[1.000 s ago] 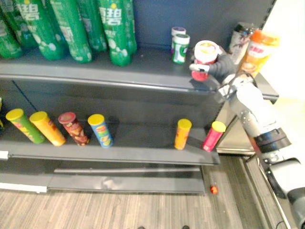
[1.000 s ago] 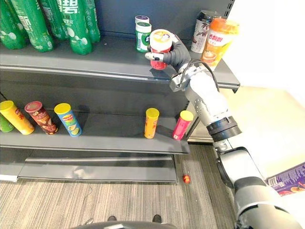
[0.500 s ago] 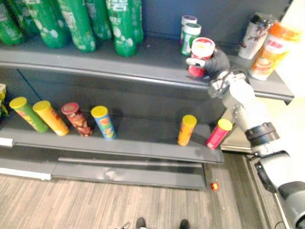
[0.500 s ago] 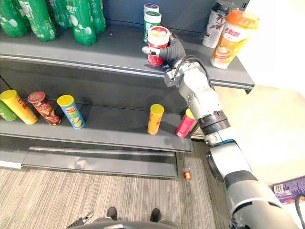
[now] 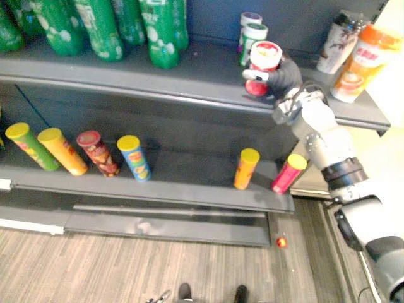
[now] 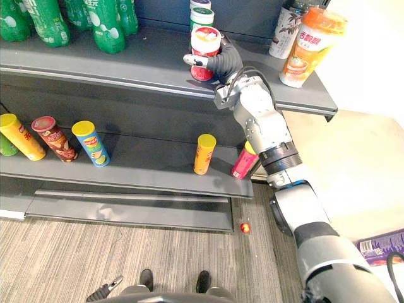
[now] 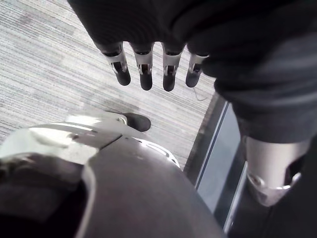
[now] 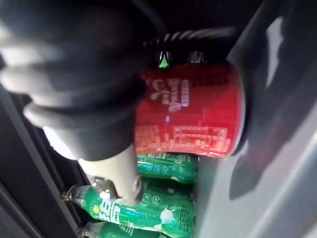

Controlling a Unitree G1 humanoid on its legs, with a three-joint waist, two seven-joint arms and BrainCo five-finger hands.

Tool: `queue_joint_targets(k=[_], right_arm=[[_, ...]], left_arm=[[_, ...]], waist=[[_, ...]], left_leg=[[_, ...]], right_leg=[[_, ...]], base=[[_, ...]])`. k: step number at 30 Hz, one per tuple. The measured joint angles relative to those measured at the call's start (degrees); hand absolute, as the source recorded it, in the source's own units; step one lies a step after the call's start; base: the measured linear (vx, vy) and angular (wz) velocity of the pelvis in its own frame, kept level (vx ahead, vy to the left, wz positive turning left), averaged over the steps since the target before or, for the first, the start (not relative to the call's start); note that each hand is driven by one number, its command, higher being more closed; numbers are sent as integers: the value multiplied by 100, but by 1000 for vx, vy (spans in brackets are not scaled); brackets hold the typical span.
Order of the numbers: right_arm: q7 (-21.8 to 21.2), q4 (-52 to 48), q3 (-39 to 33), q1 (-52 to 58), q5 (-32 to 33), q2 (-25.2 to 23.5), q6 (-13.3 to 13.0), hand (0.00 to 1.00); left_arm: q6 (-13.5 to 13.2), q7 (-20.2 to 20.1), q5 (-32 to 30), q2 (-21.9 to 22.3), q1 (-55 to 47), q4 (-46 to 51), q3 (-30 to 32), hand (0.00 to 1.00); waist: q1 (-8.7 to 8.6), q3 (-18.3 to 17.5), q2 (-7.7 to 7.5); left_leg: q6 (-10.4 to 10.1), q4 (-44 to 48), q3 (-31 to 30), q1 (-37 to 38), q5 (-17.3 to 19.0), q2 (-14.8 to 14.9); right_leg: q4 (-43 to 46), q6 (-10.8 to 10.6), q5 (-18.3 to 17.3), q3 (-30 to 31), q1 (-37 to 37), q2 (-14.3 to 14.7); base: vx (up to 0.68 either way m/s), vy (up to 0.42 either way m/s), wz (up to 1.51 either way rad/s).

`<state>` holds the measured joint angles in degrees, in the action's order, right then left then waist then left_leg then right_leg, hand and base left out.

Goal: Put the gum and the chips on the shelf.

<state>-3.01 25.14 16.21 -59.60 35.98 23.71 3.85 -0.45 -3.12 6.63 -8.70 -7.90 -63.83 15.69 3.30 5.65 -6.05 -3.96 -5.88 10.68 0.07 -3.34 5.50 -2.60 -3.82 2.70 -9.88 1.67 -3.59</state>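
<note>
Right eye view: right hand (image 6: 222,62) wrapped round red gum jar (image 6: 206,43), upright near front edge of dark grey top shelf (image 6: 95,66), base at the shelf surface. Just behind, green-lidded gum jar (image 6: 202,17). To the left, green bottles (image 6: 104,25); to the right, tall cups (image 6: 309,44). Beneath, lower shelf (image 6: 145,172) with leaning chip tubes (image 6: 203,153). Under all, grey striped carpet (image 6: 95,252); left hand (image 7: 145,69) straight-fingered above it.

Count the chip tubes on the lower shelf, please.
6 on the lower shelf. Four lean at the left: green tube, yellow tube, red tube, blue tube. At the right: orange tube, pink tube. More may hide past the left edge.
</note>
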Motion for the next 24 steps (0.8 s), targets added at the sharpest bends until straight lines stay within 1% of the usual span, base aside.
queue_joint_targets(k=[15, 21, 24], right_arm=[[18, 51, -102, -18, -132, -4, -5, 0], [293, -35, -663, 65, -257, -100, -83, 0], [413, -254, -892, 89, -474, -132, -126, 0]], left_arm=[[0, 30, 1, -4, -2, 5, 11, 0], [0, 56, -1, 4, -28, 7, 40, 0], [-4, 62, -1, 7, -28, 13, 43, 0]], waist=[[-2, 49, -22], [2, 59, -27], [2, 60, -26]], left_leg=[[4, 0, 40, 14, -11, 0], [4, 0, 62, 22, -12, 2], [4, 0, 74, 35, -12, 3]], right_leg=[[24, 0, 0, 11, 1, -2], [25, 2, 2, 17, 1, -2], [25, 29, 22, 20, -5, -1]], base=[[0, 0, 0], [0, 0, 0], [0, 0, 0]])
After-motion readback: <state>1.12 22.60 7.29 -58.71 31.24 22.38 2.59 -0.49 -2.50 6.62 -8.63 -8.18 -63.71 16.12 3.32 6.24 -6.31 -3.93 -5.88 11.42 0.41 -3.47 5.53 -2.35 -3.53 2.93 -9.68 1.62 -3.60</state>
